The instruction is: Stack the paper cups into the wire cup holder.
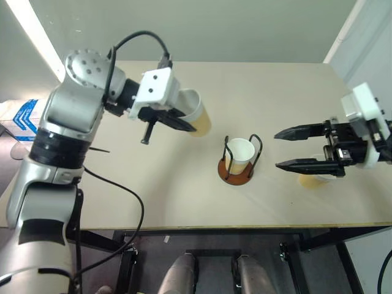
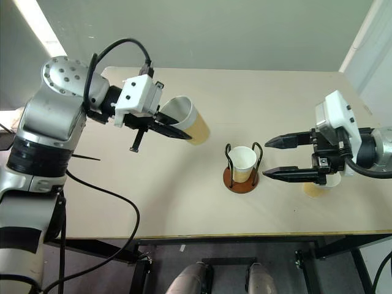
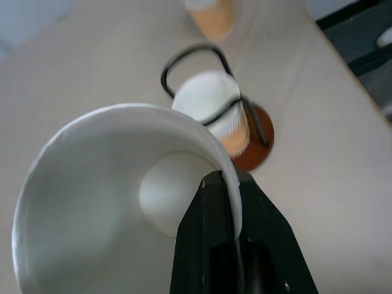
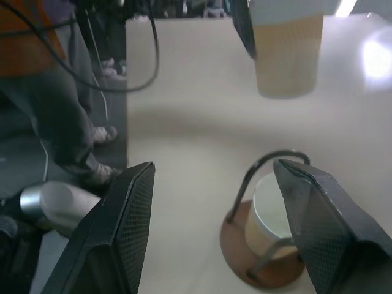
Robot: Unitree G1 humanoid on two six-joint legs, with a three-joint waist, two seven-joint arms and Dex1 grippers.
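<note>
Across the pale worktop (image 1: 184,196) the job looks roughly a third done. Going by size, the two arms come first: the left pincer (image 1: 177,120) is pressed shut on the rim of one paper cup (image 2: 187,120), one finger inside and one outside, and holds it tilted in the air, well off the surface and to the left of the holder. The right pincer (image 2: 277,157) stands spread and empty, just to the right of the holder, level with it.

Next, the wire cup holder (image 1: 239,160) sits near the middle of the worktop with one cup already seated (image 1: 239,155) upright inside its black loops, on the reddish-brown disc.

A third cup (image 2: 317,187) stands on the worktop behind the right pincer, partly hidden by it.

By my judgement, what is left is to carry the lifted cup over the holder and nest it into the seated one, then do the same with the third.

No brand, label or writing can be read on the cups, the holder or the pincers.
</note>
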